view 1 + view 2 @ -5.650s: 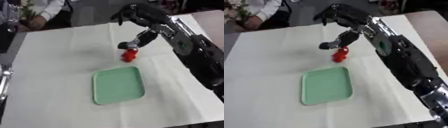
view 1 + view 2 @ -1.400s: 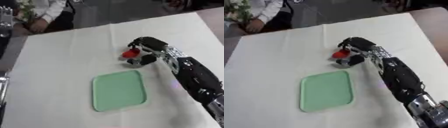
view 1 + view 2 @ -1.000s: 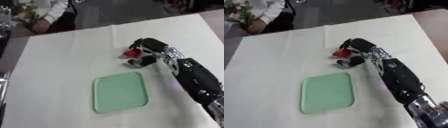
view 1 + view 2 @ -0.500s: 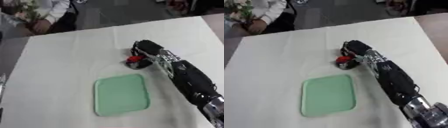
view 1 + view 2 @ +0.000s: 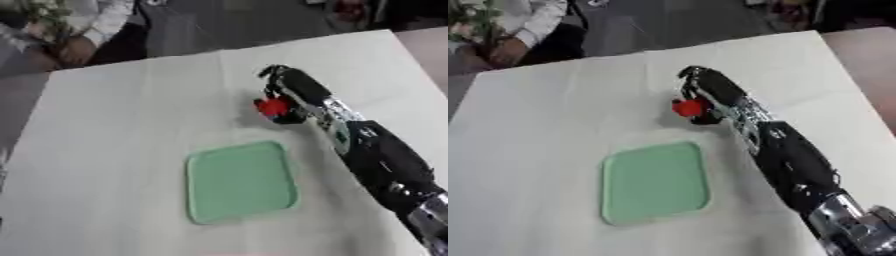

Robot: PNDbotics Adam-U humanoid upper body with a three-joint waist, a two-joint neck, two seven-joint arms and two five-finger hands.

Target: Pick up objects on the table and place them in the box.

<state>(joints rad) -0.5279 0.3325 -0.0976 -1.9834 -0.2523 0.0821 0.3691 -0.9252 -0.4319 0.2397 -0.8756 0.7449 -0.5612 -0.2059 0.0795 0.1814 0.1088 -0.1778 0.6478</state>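
Red object (image 5: 273,107) sat in right hand (image 5: 290,95), fingers curled round it, above white table (image 5: 114,130), just beyond far right corner of green tray (image 5: 240,181). Shape of red thing too blurred to make out. Right arm reached in from lower right, black with silver joints, stretched across table beside tray. Tray lay flat near table centre, nothing in it. Left hand showed in neither view.

a wide table draped in a white cloth (image 5: 114,150) is seen under even light. beyond its far edge a dark grey floor (image 5: 227,25) is shown, blurred.
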